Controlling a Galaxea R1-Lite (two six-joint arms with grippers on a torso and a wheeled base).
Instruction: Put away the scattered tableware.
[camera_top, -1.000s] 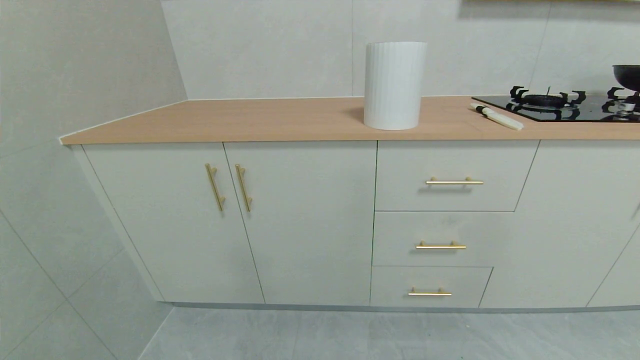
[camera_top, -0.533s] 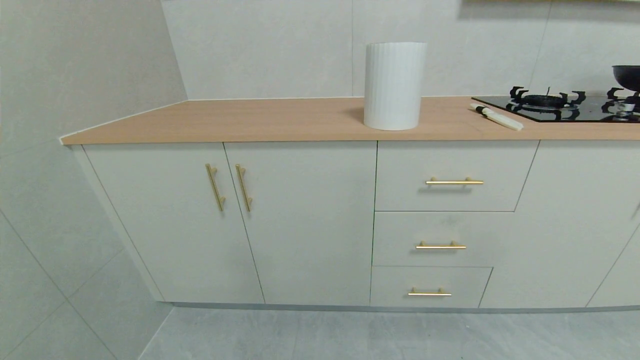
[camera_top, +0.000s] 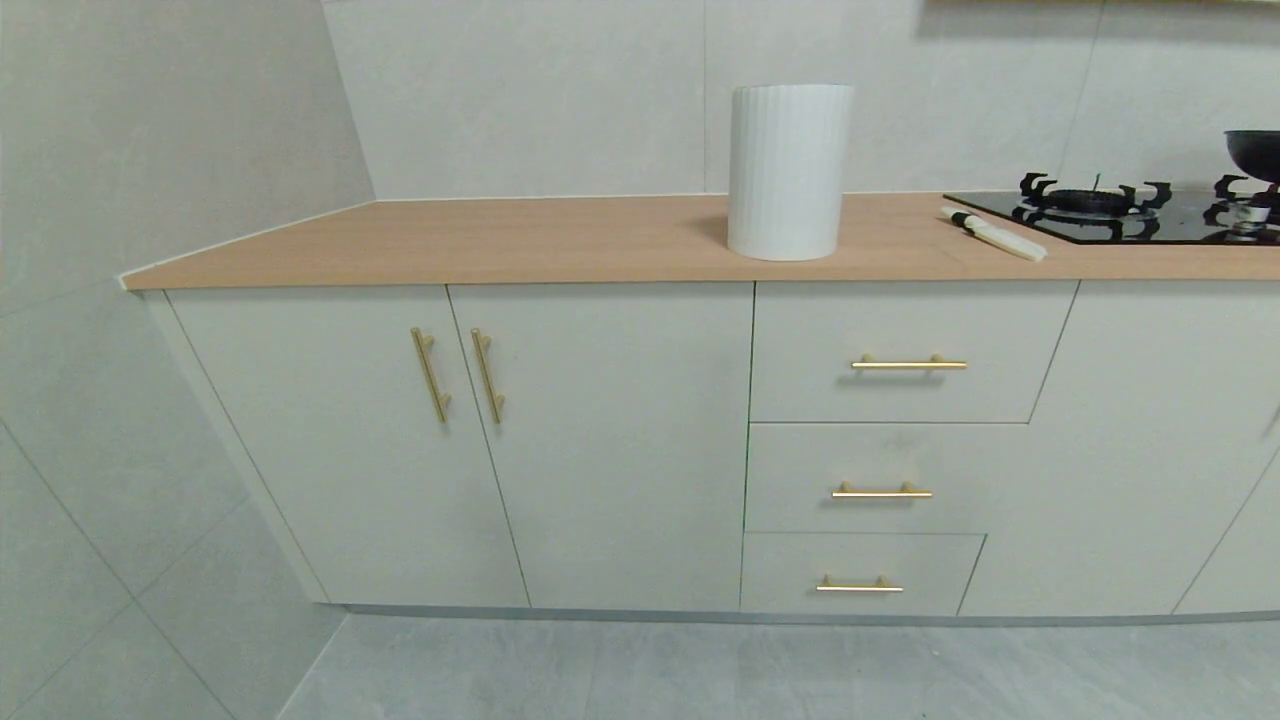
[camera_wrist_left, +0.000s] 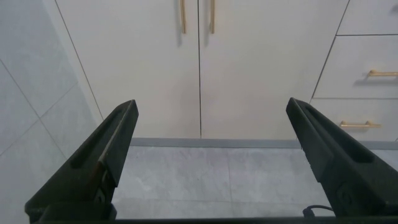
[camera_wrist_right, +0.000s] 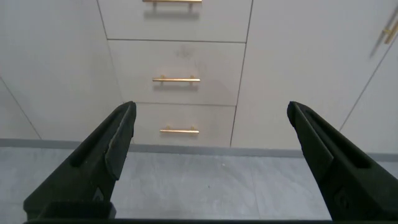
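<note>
Both left claw (camera_wrist_left: 210, 109) and right claw (camera_wrist_right: 210, 109) gape empty; we could knock the utensil (camera_top: 992, 232) off the tabletop (camera_top: 500, 240).

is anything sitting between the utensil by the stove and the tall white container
Nothing visible does. The utensil lies on the countertop beside the stove, apart from the white container, with only bare wood between them.
</note>
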